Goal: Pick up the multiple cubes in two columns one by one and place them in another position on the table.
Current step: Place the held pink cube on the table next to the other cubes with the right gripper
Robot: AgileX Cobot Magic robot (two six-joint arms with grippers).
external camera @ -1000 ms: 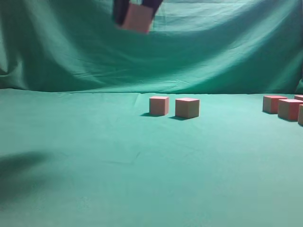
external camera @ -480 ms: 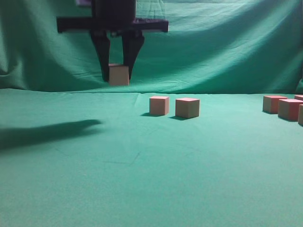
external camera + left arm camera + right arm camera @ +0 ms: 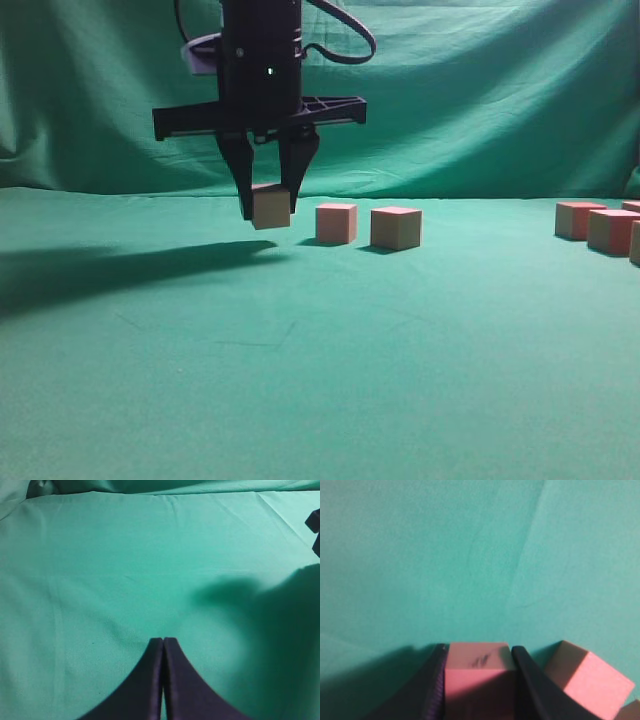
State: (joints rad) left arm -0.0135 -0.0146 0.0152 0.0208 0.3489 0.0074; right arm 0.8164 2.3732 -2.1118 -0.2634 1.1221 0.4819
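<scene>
Exterior view: the right pincer (image 3: 270, 208) hangs low over the green-draped bench (image 3: 320, 380), clamped on a held cube (image 3: 271, 207) with a pink top and pale tan sides, just above the cloth and just left of two matching cubes (image 3: 336, 222) sitting side by side. More cubes (image 3: 600, 227) cluster at the far right edge. From the right wrist, the pink face carries a small dark scuff. Over on the left wrist, the left pincer (image 3: 163, 641) is pressed closed on nothing, above bare cloth.
</scene>
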